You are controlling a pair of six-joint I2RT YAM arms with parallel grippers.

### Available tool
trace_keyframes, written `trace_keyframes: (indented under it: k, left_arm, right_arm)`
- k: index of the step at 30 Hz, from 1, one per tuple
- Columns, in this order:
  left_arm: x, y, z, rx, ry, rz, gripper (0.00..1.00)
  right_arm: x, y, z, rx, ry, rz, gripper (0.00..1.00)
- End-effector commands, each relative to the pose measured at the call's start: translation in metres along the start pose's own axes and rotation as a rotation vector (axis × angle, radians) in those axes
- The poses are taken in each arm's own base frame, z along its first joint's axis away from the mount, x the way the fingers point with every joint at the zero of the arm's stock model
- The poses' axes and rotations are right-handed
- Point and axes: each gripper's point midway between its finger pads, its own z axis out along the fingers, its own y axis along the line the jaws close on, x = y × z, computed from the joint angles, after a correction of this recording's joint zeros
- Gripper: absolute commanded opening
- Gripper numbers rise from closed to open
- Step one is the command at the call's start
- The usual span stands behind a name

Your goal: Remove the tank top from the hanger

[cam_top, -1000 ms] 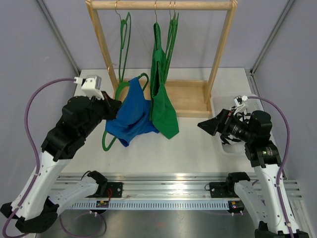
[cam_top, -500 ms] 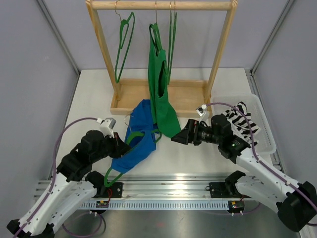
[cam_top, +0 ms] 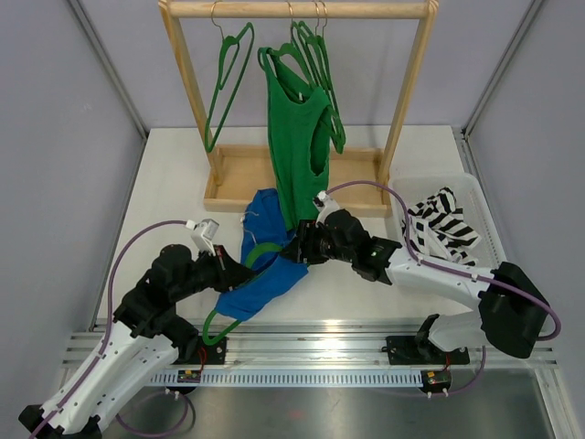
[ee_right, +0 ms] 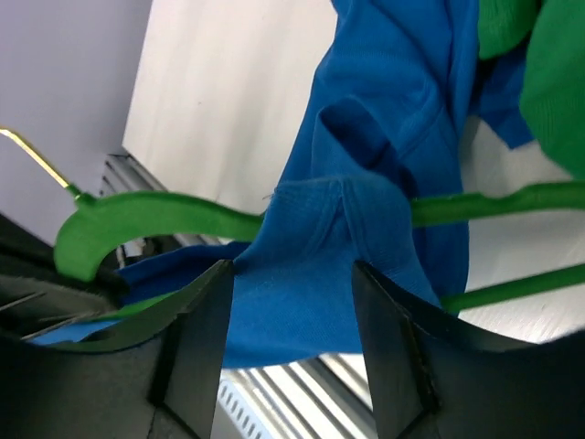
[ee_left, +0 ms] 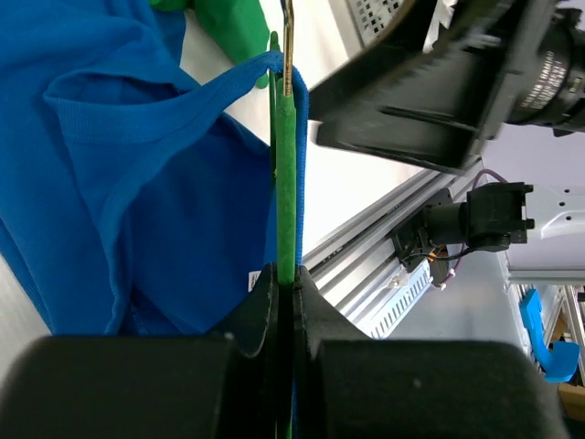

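The blue tank top is held up above the table near the front, still threaded on a green hanger. My left gripper is shut on the hanger's green bar, with the tank top spread to its left. My right gripper reaches in from the right. In the right wrist view its jaws stand apart around a blue shoulder strap that is draped over the hanger. The cloth fills the gap between them.
A wooden rack stands at the back with a green tank top and empty green hangers hung on it. A clear bin with a striped garment sits at the right. A metal rail runs along the front edge.
My left gripper brought the hanger and blue top down toward the table's front. My right arm swung from the bin to the blue top, and its jaws narrowed around the strap.
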Motion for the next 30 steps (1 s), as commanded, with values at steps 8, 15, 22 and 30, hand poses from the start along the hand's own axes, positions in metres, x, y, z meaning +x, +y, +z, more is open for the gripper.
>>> trace_keyframes:
  k: [8,15,22,30]
  left_arm:
    - [-0.018,-0.019,-0.009,0.054,-0.054,0.061,0.00]
    - [-0.021,-0.006,-0.013,-0.029,-0.070,0.070,0.00]
    - [-0.022,-0.032,-0.028,0.060,-0.024,0.148,0.00]
    - [-0.003,-0.066,-0.062,0.221,0.100,0.300,0.00]
  right_arm:
    - [-0.034,-0.004,0.010,0.109,-0.143,-0.066,0.00]
    - [-0.031,-0.032,-0.003,0.241,-0.147,-0.088,0.00]
    - [-0.050,-0.100,-0.031,0.546,-0.221,-0.074,0.00]
    - [-0.047,-0.153,-0.057,0.784,-0.211,-0.036,0.00]
